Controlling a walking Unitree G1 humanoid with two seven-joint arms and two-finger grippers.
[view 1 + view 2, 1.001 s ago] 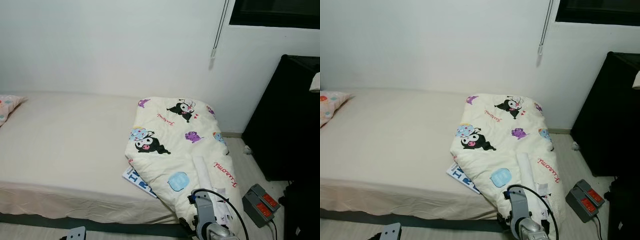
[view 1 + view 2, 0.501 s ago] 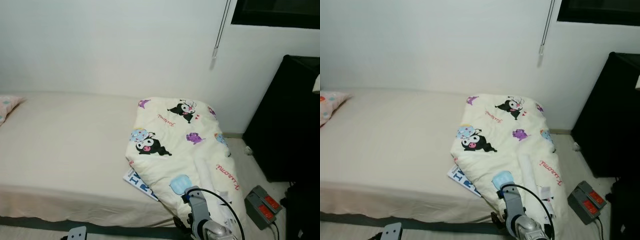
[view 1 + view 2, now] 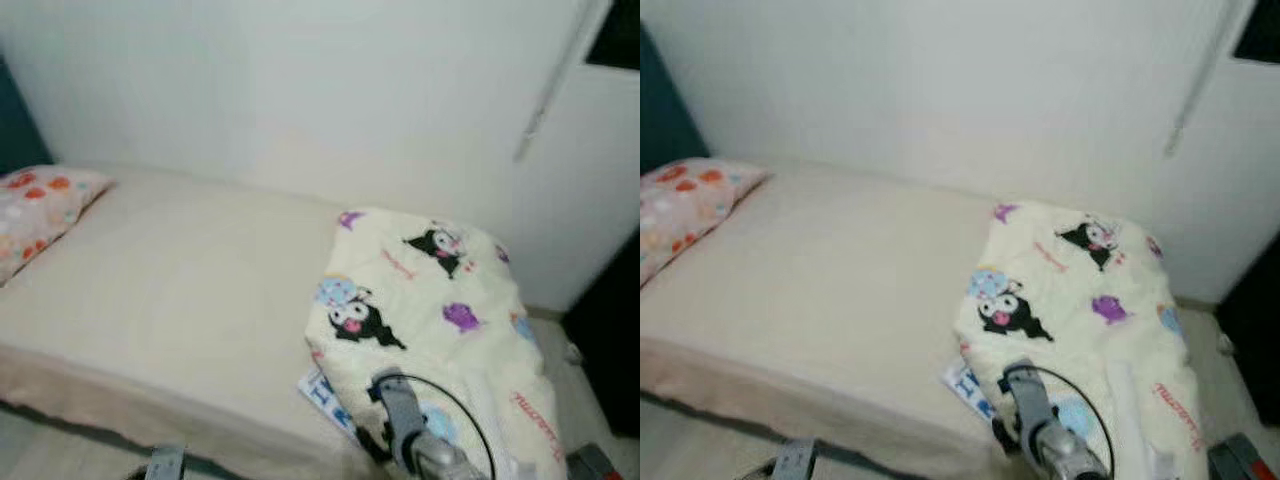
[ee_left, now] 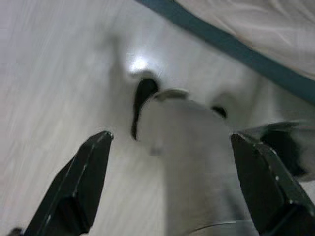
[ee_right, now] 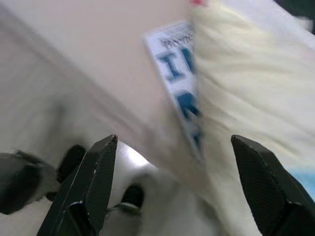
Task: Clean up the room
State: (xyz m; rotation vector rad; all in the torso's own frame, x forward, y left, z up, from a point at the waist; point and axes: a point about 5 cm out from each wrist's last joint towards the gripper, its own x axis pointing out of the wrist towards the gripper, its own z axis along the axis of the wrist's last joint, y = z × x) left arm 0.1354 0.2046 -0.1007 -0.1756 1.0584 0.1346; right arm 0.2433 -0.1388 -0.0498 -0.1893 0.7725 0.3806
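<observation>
cream blanket (image 3: 430, 300) (one), one pillow (image 3: 40, 205)

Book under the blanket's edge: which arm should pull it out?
Probably the right. The right gripper is open, its wrist view looking straight at the book poking out from under the blanket on the bed. The left gripper, also open, faces the floor.

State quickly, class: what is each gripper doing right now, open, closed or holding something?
Left gripper: open, holding nothing, hanging above the floor.
Right gripper: open, holding nothing, near the book under the blanket.
</observation>
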